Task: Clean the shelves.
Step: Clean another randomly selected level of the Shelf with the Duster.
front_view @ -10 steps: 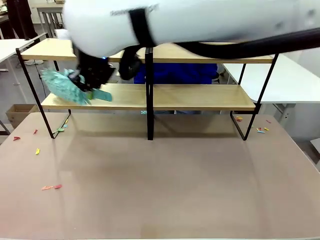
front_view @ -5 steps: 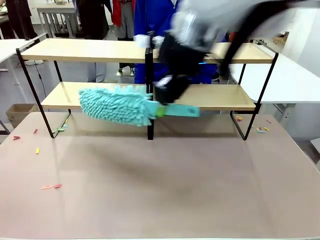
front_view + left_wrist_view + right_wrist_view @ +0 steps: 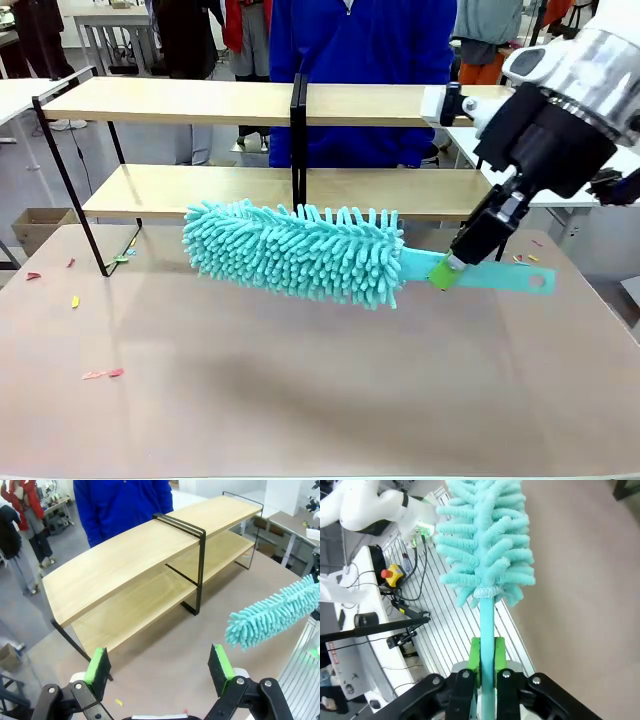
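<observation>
Above the table's (image 3: 300,400) right half, the right gripper (image 3: 447,270) clenches a teal duster's (image 3: 300,252) handle, apparently clear of the 2 shelves (image 3: 200,100); left gripper (image 3: 160,665) released.

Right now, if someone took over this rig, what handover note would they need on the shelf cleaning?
Right gripper: shut on the duster by its flat teal handle, holding it roughly level above the table, in front of the shelves.
Left gripper: open, holding nothing, above the table near one end of the shelves.
Done: cannot be judged from this; both boards look bare.
Left: small coloured scraps lie on the table at both ends of the shelves. A person stands behind them.
</observation>
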Available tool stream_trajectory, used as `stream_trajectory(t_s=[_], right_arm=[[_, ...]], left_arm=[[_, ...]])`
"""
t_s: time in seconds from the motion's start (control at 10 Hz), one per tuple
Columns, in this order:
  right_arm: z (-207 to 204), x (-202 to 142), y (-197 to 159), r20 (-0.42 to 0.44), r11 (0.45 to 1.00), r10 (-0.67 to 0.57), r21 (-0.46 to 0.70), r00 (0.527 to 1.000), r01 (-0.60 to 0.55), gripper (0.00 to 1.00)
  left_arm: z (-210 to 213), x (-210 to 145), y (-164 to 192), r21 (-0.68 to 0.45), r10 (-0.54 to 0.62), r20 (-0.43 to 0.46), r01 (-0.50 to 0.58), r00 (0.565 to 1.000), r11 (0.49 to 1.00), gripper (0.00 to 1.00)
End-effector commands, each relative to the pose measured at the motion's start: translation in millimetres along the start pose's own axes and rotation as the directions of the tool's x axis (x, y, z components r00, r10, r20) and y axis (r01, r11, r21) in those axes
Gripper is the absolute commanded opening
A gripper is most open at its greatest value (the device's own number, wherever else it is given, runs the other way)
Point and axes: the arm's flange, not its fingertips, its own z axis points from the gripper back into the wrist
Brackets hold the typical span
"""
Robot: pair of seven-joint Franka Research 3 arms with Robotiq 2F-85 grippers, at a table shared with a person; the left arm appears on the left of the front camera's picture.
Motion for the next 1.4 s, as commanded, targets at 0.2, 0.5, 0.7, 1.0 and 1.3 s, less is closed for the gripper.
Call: stream_trajectory(t_s=[0.2,0.5,0.7,1.0,1.3], right_arm=[[19.9,-4.5,-8.7,0.069,0.999,0.034,0.031,0.997,-0.036,0.12],[136.5,-61.5,-30.7,0.225,0.998,0.047,0.018,0.973,-0.052,0.12],[212.3,-108.4,-38.1,0.306,0.996,0.053,-0.081,0.951,-0.030,0.12],[300.4,-210.9,-54.1,0.506,0.992,0.110,-0.110,0.855,-0.063,0.12],[291.9,-250.9,-71.2,0.511,0.994,0.078,-0.104,0.856,-0.028,0.12]], left_arm=[[-0.8,-0.3,0.0,-0.002,0.003,0.001,-0.003,1.000,1.000,1.00],[-0.8,-0.3,0.0,-0.002,0.003,0.001,-0.003,1.000,1.000,1.00],[-0.8,-0.3,0.0,-0.002,0.003,0.001,-0.003,1.000,1.000,1.00],[-0.8,-0.3,0.0,-0.002,0.003,0.001,-0.003,1.000,1.000,1.00],[-0.8,-0.3,0.0,-0.002,0.003,0.001,-0.003,1.000,1.000,1.00]])
